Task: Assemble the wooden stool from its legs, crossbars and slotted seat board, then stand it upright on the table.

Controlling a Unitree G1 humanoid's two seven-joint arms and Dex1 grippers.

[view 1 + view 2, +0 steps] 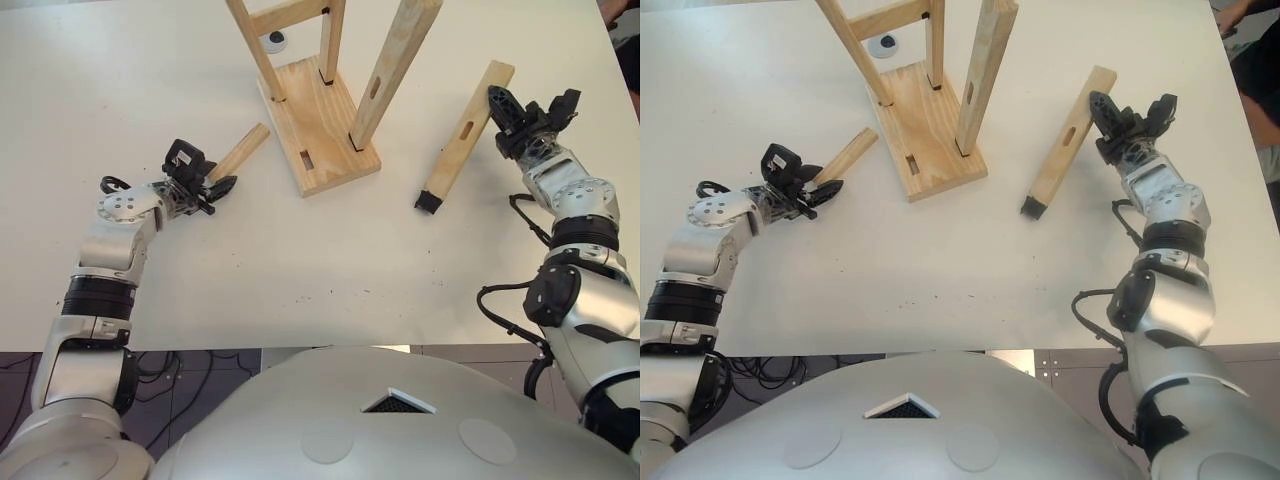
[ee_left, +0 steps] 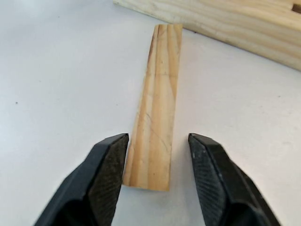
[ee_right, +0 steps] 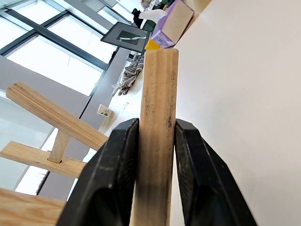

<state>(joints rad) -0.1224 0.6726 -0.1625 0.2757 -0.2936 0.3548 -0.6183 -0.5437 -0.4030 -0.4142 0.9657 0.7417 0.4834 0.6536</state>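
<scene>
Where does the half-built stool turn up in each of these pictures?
Left eye view: the stool stands seat-down at the far middle of the table, between the arms.
Right eye view: the stool, same place, slightly further left.
Left wrist view: its seat board beyond the short stick.
Right wrist view: its legs beside the loose leg.
Shared landmark: the white table.

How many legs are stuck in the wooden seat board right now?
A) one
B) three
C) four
B: three legs stand up out of the seat board, while the fourth leg is held in the right gripper.
</scene>
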